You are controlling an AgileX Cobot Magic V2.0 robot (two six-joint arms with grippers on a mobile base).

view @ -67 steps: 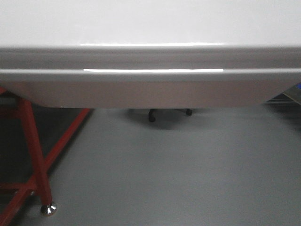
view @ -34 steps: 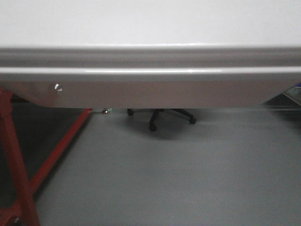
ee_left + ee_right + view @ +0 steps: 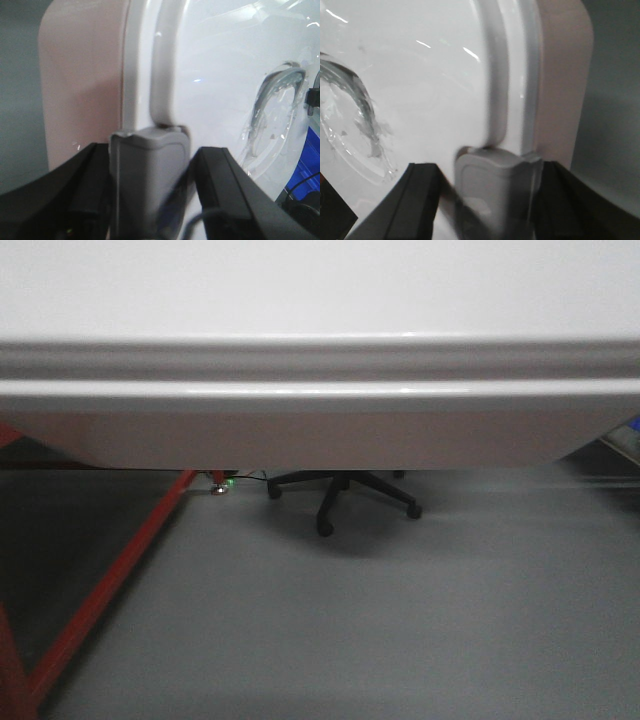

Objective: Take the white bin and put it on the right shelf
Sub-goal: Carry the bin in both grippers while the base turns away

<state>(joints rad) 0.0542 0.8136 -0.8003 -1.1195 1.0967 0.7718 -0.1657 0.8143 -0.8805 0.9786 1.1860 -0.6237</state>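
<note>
The white bin [image 3: 320, 300] fills the top half of the front view, held above the grey floor. Its glossy lid [image 3: 215, 75] with the recessed handle [image 3: 272, 110] shows in the left wrist view, and the pinkish side wall [image 3: 80, 85] lies to the left. My left gripper [image 3: 152, 157] is shut on the grey latch [image 3: 147, 180] at the bin's rim. In the right wrist view my right gripper [image 3: 487, 172] is shut on the opposite grey latch [image 3: 492, 192] of the white bin [image 3: 420, 90]. The right shelf just shows at the right edge of the front view.
A red table frame [image 3: 110, 580] runs along the floor at the left. A black office chair base [image 3: 340, 495] stands beyond the bin on the grey floor [image 3: 400, 620]. A blue bin [image 3: 305, 160] shows past the lid.
The red table leg has slid left and mostly out of the front view, and the chair base has come nearer and into fuller view. The bin keeps its place between both grippers.
</note>
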